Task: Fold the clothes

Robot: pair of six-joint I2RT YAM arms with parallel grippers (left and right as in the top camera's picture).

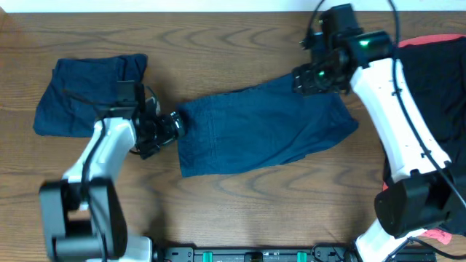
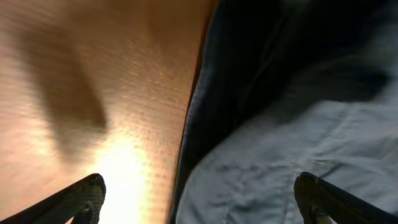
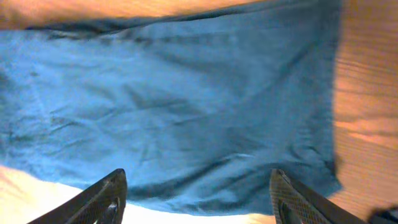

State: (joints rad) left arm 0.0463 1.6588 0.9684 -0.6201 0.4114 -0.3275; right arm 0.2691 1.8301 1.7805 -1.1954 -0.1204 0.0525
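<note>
A pair of navy-blue shorts [image 1: 262, 131] lies spread flat across the middle of the table. A second, folded pair of navy shorts [image 1: 84, 98] lies at the far left. My left gripper [image 1: 175, 125] is open at the left edge of the spread shorts, its fingers [image 2: 199, 202] straddling the fabric's edge [image 2: 280, 162]. My right gripper [image 1: 302, 78] is open above the shorts' upper right edge; its fingers [image 3: 199, 196] hang over the blue cloth [image 3: 186, 99] and hold nothing.
A pile of dark clothes with a red edge [image 1: 437, 73] sits at the right end of the table. Bare wooden tabletop [image 1: 240, 44] shows along the far side. The arms' base rail [image 1: 255, 255] runs along the near edge.
</note>
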